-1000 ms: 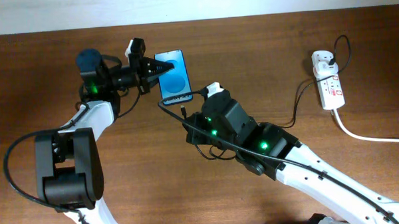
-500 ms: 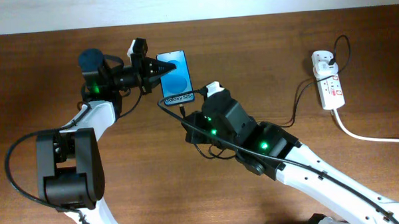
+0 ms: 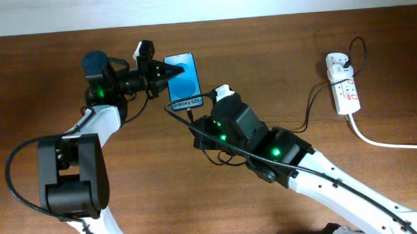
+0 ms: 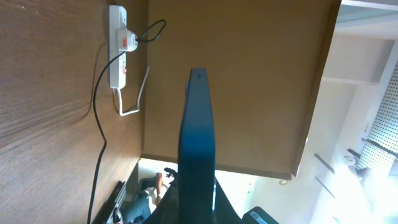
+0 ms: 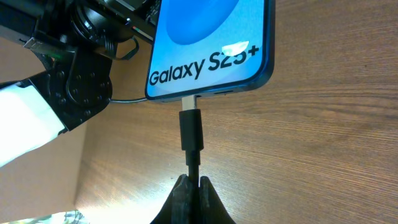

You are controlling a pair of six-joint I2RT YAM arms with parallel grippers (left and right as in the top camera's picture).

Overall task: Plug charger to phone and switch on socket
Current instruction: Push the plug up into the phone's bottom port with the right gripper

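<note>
The phone (image 3: 183, 80) has a blue screen with black "Galaxy S25+" text at its near end. My left gripper (image 3: 166, 72) is shut on its left side; in the left wrist view the phone (image 4: 197, 143) shows edge-on between the fingers (image 4: 199, 208). My right gripper (image 3: 193, 119) is shut on the charger's black connector (image 5: 191, 130). The connector's tip touches the port in the phone's bottom edge (image 5: 211, 43), with a little metal still showing. The thin black cable (image 3: 312, 110) runs right to the white socket (image 3: 343, 84), also seen in the left wrist view (image 4: 118, 53).
A thick white cord (image 3: 387, 143) leaves the socket towards the right edge. My right arm's body (image 3: 279, 153) lies across the table's middle. My left arm's base (image 3: 68, 177) stands at the front left. The table's far edge meets a pale wall.
The phone and my left gripper shifted slightly right, towards the connector, a second ago. Nothing has visibly moved in the last half second.
</note>
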